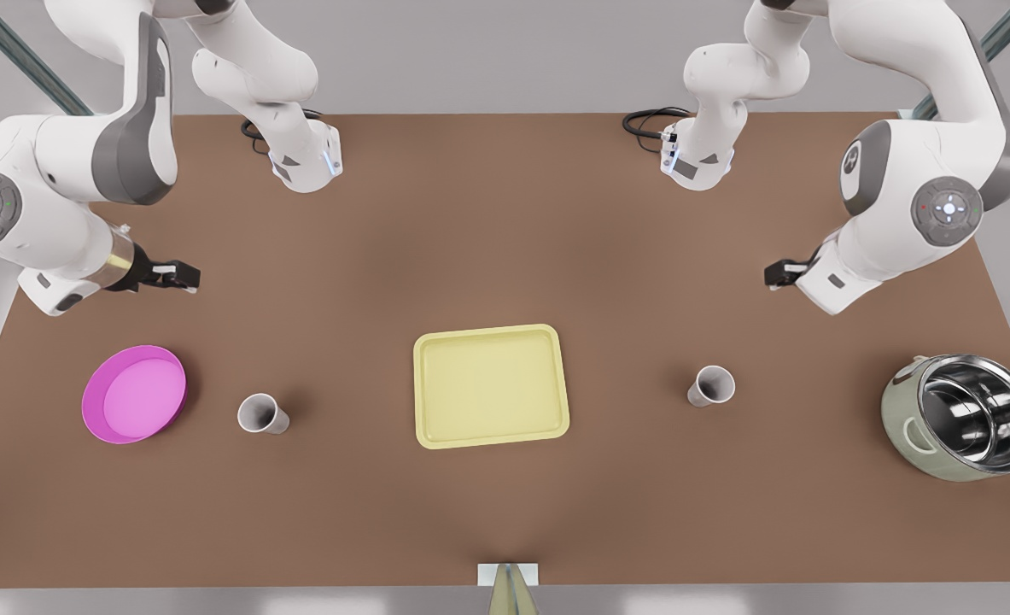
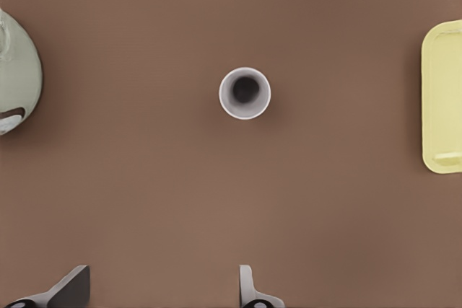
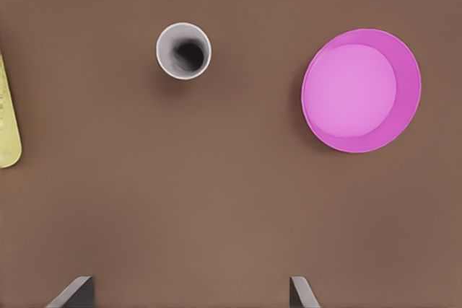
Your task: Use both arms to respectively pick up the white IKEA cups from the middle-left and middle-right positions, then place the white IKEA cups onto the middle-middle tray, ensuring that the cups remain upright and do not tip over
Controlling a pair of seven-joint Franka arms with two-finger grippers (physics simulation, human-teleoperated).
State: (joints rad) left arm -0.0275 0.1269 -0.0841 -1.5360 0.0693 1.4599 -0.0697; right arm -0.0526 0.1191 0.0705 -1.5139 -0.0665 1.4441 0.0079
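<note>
A plain brown table [image 1: 505, 256] carries a pale yellow rounded tray [image 1: 492, 385] at its middle. An upright white tapered cup stands on each side, well apart from it: one [image 1: 262, 413] near the magenta bowl [image 1: 135, 394], one [image 1: 711, 385] toward the steel-lined green pot [image 1: 961, 417]. The right gripper [image 1: 172, 275] hovers open above the bowl side, the left gripper [image 1: 785, 273] open opposite, elbows bent outward.

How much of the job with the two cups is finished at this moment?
Nothing is done yet: the tray holds no cup. Nothing is in hand; the left gripper, open, hangs above the cup near the pot, the right gripper, open, above the cup near the magenta bowl. Grasping, carrying and placing both cups upright remain.
</note>
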